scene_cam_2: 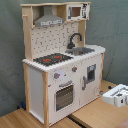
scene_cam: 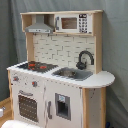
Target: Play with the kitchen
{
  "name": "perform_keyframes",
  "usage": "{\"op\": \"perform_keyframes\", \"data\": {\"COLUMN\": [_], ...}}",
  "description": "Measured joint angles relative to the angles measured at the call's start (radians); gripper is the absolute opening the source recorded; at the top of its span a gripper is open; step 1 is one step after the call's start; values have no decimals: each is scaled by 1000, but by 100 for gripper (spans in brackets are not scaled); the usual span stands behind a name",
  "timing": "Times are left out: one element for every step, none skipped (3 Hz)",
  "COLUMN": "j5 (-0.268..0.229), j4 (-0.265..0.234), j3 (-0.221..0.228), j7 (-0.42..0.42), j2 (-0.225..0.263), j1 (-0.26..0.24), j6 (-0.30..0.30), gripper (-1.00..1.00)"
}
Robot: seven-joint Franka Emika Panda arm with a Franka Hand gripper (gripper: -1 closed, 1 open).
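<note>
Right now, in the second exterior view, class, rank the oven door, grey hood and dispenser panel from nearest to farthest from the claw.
1. Dispenser panel, lower right, toward the claw.
2. Oven door, lower middle.
3. Grey hood, top left.

- grey fabric backdrop (scene_cam: 115, 60) hangs behind the whole scene, creased, fills the background in both exterior views
- wooden tabletop (scene_cam_2: 95, 112), light brown planks, visible in the second exterior view along the bottom, with a dark seam running between boards
- strip of the same wood shows at the first exterior view's lower left corner
- dark gap under the backdrop at the second exterior view's left edge, contents unclear
</note>
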Motion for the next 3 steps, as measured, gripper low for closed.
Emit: {"op": "perform_keyframes", "data": {"j5": [14, 13, 12], "j4": [18, 26, 44], "j3": [-64, -74, -74], "j7": [37, 139, 236], "j2": [22, 10, 10], "j1": [-64, -82, -113], "j6": [0, 1, 6], "gripper": [100, 100, 100]}}
